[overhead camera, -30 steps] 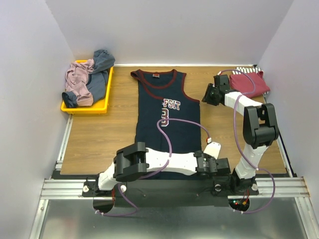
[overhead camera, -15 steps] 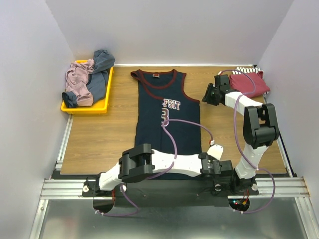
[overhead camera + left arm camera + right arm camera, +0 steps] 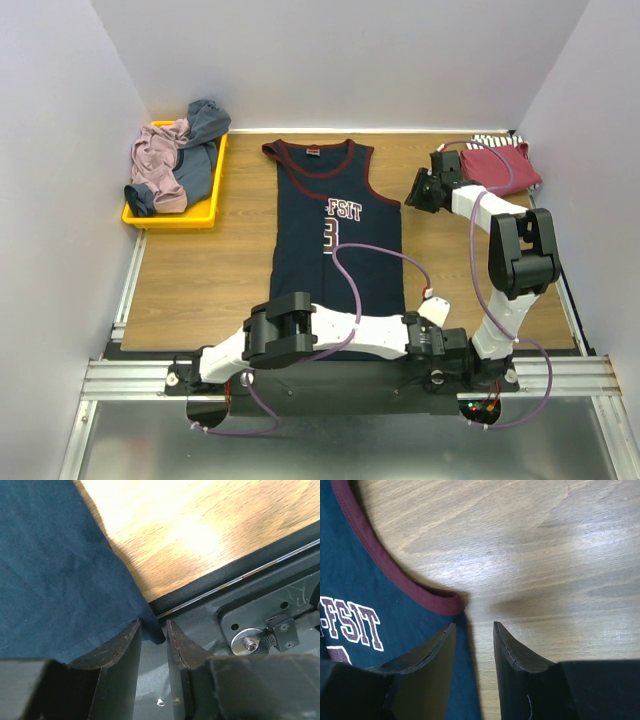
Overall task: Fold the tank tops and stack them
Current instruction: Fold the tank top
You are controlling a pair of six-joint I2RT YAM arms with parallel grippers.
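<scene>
Over the last second the left arm has swung lower, bringing the left gripper (image 3: 153, 630) onto the near right hem corner of the navy jersey (image 3: 335, 230). Its jaws stand parted with the corner between their tips; we cannot tell whether a pad touches the cloth. The right gripper (image 3: 472, 630) has held position, jaws parted, with the jersey's side edge below the maroon armhole between its tips. We judge both grasp points aligned for the first fold.
</scene>
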